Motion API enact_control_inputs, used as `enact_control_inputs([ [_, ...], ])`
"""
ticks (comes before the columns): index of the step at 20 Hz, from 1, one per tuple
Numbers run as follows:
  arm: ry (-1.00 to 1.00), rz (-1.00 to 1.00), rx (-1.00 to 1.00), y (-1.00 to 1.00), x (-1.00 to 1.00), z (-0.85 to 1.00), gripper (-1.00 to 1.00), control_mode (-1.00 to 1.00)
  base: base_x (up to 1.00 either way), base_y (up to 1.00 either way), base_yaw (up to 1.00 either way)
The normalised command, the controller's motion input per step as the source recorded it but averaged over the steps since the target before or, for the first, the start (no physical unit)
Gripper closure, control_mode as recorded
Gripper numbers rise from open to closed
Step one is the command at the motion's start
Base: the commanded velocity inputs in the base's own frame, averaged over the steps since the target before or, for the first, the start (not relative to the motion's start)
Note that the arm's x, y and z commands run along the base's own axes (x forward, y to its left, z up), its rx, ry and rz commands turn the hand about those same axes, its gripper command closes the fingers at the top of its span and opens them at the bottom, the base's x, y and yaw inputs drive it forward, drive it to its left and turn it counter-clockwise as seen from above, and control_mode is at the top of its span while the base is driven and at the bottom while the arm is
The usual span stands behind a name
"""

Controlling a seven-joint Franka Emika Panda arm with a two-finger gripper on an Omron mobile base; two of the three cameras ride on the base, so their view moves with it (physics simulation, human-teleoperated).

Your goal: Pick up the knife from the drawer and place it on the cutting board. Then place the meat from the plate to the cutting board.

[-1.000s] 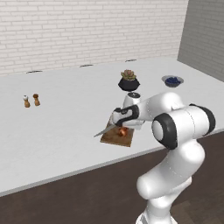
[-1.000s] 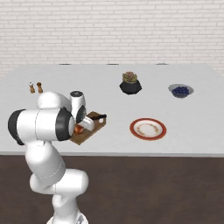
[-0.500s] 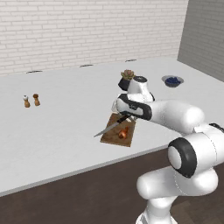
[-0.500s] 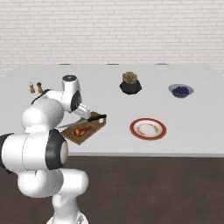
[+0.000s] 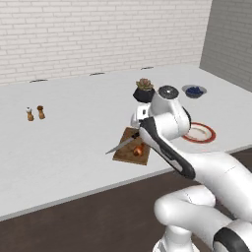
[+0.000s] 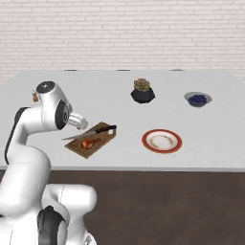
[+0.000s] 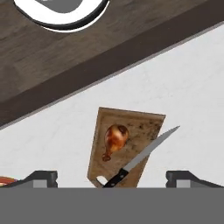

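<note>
The knife [image 7: 142, 155] and the meat [image 7: 114, 139] lay side by side on the cutting board [image 7: 141, 126]. The gripper [image 7: 111, 178] hung above them, jaws spread wide and holding nothing. The plate [image 6: 161, 141] sat well apart.

The cutting board [image 6: 91, 139] lies on the counter [image 6: 119, 91] near its front edge. On the board sit the meat [image 6: 88, 142] and the knife [image 6: 89, 133], side by side; the meat is nearer the front edge, the knife behind it (its blade tip reaches out past the board's left end). To the right of the board, apart from it, lies the plate [image 6: 161, 141]. Behind them stands a potted plant [image 6: 142, 91], with a small bowl [image 6: 197, 99] further right. Two shakers [image 5: 35, 113] stand far left.
</note>
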Motion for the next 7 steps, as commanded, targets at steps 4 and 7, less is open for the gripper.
enact_control_inputs([
  [4, -0.19, 0.09, -0.08, 0.01, -1.0, 0.37, -1.0, -1.0, 0.0, 0.0, 0.0],
  [7, -0.12, 0.09, -0.03, 0.0, -0.83, 0.1, -1.0, -1.0, 0.0, 0.0, 0.0],
])
